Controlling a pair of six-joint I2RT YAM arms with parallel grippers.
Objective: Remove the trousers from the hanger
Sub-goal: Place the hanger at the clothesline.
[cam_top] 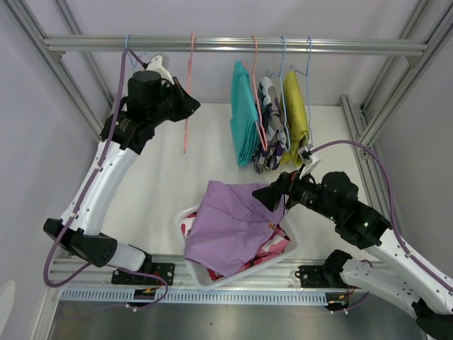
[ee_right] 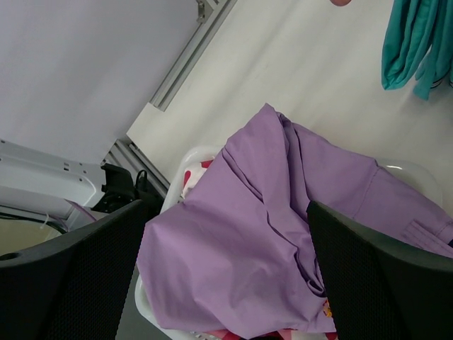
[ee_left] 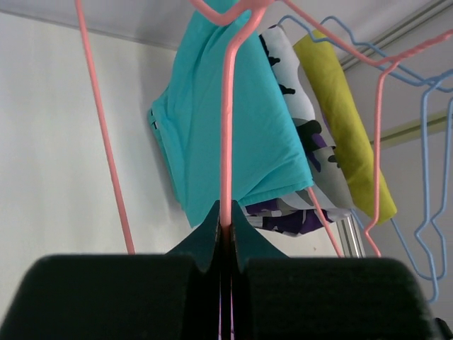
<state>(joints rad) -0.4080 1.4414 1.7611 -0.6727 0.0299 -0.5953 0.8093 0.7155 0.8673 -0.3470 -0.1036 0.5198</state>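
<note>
Nearest the arm bases, a white basket [cam_top: 209, 282] sat on the counter [cam_top: 163, 170]; the lilac shorts [cam_top: 226, 227] lay heaped over it, off any hanger, covering most of the red-and-white patterned shorts [cam_top: 272, 248], which showed only at the basket's edges. The right arm [cam_top: 354, 212] reached in from the right, its jaws spread wide and holding nothing; they hung over the far right edge of the lilac shorts. In the right wrist view the two dark fingers [ee_right: 71, 276] stood well apart with the lilac cloth [ee_right: 262, 241] lying below and between them; whether they touched it could not be told.

Farther back on the left, the left arm [cam_top: 106, 177] rose towards the rail [cam_top: 226, 44]; its jaws were pressed together on the wire of a bare pink hanger [cam_top: 187, 120]. The left wrist view showed that wire [ee_left: 226, 142] pinched upright in the closed tips.

To the right of that hanger, apart from both sets of jaws, three pairs hung side by side on their own hangers: the teal shorts [cam_top: 244, 124] nearest the left jaws, then the camouflage shorts [cam_top: 271, 120], then the mustard yellow shorts [cam_top: 295, 117] at the far right; each touched its neighbour. An empty blue hanger [cam_top: 127, 44] hung at the rail's left end, behind the left arm.
</note>
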